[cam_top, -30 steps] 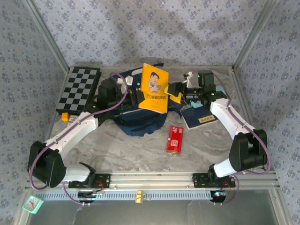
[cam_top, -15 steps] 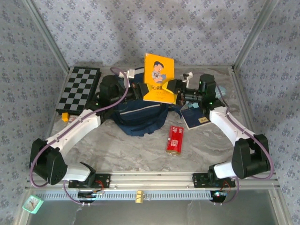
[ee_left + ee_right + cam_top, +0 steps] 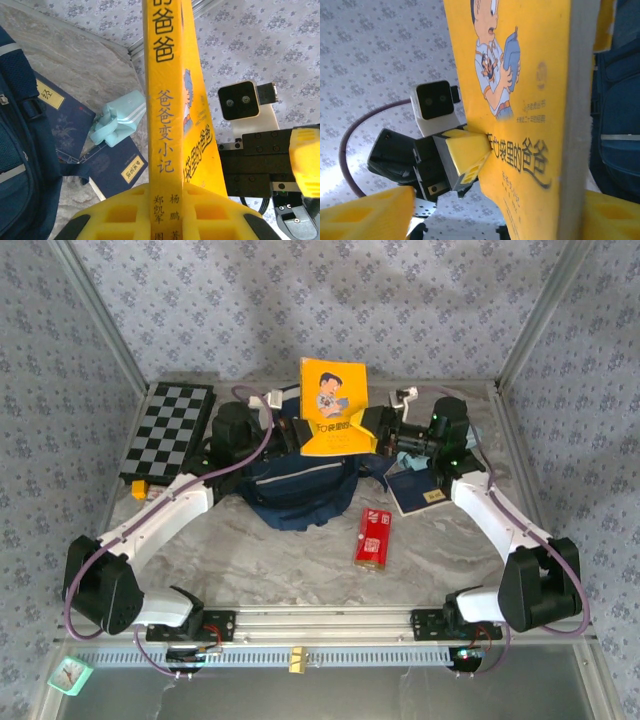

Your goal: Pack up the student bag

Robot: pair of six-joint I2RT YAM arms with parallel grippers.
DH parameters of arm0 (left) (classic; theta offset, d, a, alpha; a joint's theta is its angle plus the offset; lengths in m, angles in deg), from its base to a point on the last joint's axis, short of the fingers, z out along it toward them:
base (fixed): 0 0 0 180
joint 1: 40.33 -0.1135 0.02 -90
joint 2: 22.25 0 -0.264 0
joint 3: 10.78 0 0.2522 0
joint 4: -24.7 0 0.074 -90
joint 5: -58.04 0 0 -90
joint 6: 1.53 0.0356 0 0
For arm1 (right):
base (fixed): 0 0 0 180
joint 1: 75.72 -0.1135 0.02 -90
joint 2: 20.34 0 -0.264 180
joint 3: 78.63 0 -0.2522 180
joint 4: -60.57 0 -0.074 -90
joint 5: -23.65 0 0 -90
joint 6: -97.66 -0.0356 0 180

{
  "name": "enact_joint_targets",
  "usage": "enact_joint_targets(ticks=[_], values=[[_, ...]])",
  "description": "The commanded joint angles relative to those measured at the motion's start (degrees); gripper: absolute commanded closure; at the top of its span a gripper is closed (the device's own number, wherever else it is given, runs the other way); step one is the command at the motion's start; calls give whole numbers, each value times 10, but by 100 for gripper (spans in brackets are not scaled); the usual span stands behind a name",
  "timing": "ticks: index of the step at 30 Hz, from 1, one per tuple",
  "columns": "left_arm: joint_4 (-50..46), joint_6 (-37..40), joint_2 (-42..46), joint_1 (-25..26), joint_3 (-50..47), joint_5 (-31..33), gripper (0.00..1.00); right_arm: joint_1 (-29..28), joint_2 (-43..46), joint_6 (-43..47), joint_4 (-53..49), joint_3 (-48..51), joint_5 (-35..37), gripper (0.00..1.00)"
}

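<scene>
yellow book (image 3: 333, 420): upright over student bag (image 3: 295, 495), far middle of counter (image 3: 300, 560). left gripper (image 3: 167, 200) jaws clamp its spine; right gripper (image 3: 372, 435) jaws open astride its edge. step: loading; next, likely close right gripper on it and release left.

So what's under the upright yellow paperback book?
The navy blue fabric backpack lies below the yellow paperback book. The book covers the bag's top edge, so whether its opening is unzipped cannot be seen.
</scene>
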Motion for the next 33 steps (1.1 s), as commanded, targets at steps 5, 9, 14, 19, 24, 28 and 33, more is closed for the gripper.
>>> enact_joint_targets(ticks=[5, 9, 14, 19, 24, 28, 33], values=[[-13, 44, 26, -1, -15, 17, 100, -17, -1, 116, -143, -38, 27, 71], [-36, 59, 30, 3, -17, 16, 100, -21, -3, 178, -243, -58, 65, 92], [-84, 92, 34, 6, -14, 20, 91, -26, 0, 199, -275, -61, 94, 100], [-169, 162, 35, 6, 4, 32, 50, -19, -1, 225, -320, -77, 109, 100], [-282, 306, 21, 9, 15, 96, 39, 11, 3, 288, -449, -118, 154, 100], [-352, 399, -15, 33, 35, 125, 37, 50, 13, 291, -476, -105, 153, 100], [-405, 466, -73, 59, 72, 193, 30, 101, 36, 272, -455, -58, 132, 100]])
